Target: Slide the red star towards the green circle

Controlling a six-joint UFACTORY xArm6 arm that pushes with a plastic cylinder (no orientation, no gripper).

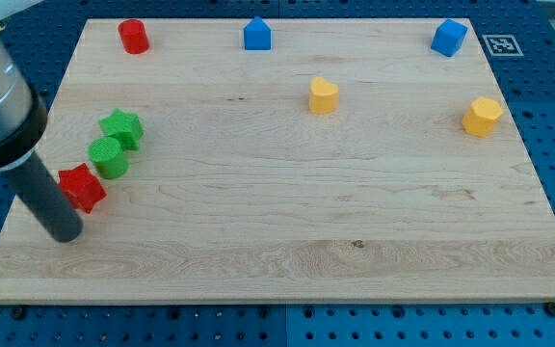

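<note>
The red star [83, 186] lies near the board's left edge. The green circle [108, 157] stands just up and to the right of it, almost touching. My tip [66, 234] rests on the board just below and left of the red star, close against it. The dark rod rises from the tip towards the view's top left.
A green star [121, 128] sits right above the green circle. A red cylinder [134, 36], a blue house-shaped block [257, 34] and a blue cube [448, 38] line the top. A yellow heart [323, 95] and a yellow hexagon [482, 117] lie to the right. The wooden board [287, 231] sits on a blue pegboard.
</note>
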